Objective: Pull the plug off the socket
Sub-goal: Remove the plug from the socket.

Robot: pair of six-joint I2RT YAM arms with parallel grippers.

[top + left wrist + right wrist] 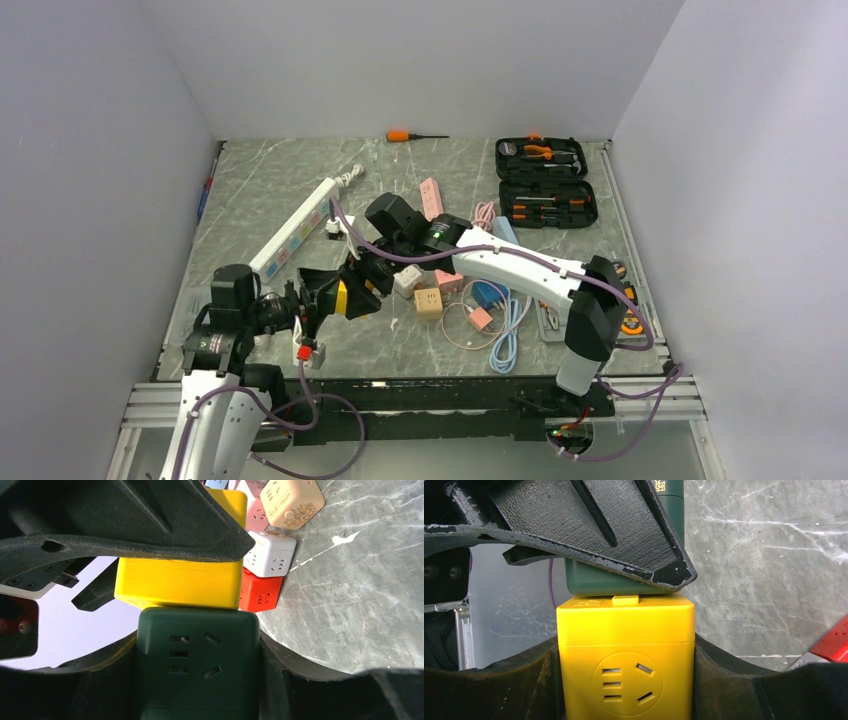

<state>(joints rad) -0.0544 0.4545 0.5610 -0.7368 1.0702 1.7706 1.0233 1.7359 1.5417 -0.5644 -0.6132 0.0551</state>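
Note:
A yellow socket cube (343, 298) and a dark green socket cube (322, 288) are joined face to face, held above the table's near left. Which one carries the plug pins is hidden. My left gripper (197, 650) is shut on the green cube (197, 665), with a finger pressed against each side. Beyond it sits the yellow cube (177, 582). From the other side, my right gripper (626, 650) is shut on the yellow cube (626, 655), and the green cube (609, 582) shows behind it, partly under the left gripper's black finger (589, 525).
On the marble table lie a white power strip (295, 228), loose white (407, 280) and beige (428, 303) cubes, coiled cables (490, 320), an open tool case (545, 182), a screwdriver (405, 135) and a red cube (308, 352).

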